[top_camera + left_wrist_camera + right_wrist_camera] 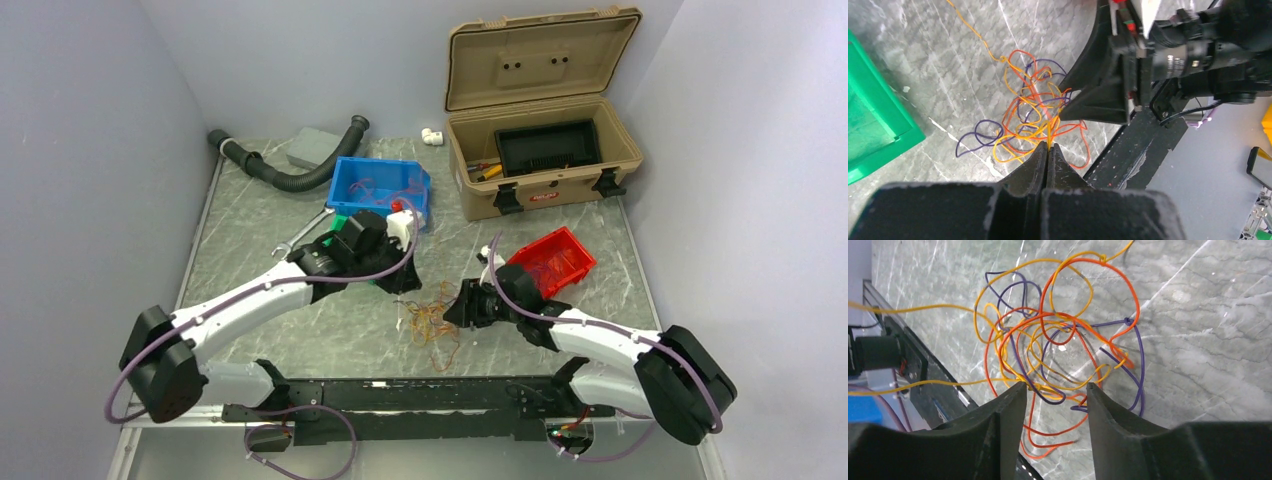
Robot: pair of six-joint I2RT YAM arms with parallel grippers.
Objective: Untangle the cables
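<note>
Blue bin point(342, 192) seemingly holds red wires point(386, 187); tan case point(560, 192), black tray point(548, 148).

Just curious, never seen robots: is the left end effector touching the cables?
Touching. The left wrist view shows the left end effector shut on a yellow strand of the cables.

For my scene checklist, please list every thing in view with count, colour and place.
cables: one tangle, orange, yellow, red, purple, table front centre
blue bin: one, blue, back left centre
green bin: one, green, under left arm
red bin: one, red, by right arm
toolbox: one, tan, open, back right
tray: one, black, inside toolbox
hose: one, black, back left
block: one, grey, beside hose
fitting: one, white, back centre
table: one, grey marble
left gripper: black, shut on cables
right gripper: black, open around cables
</note>
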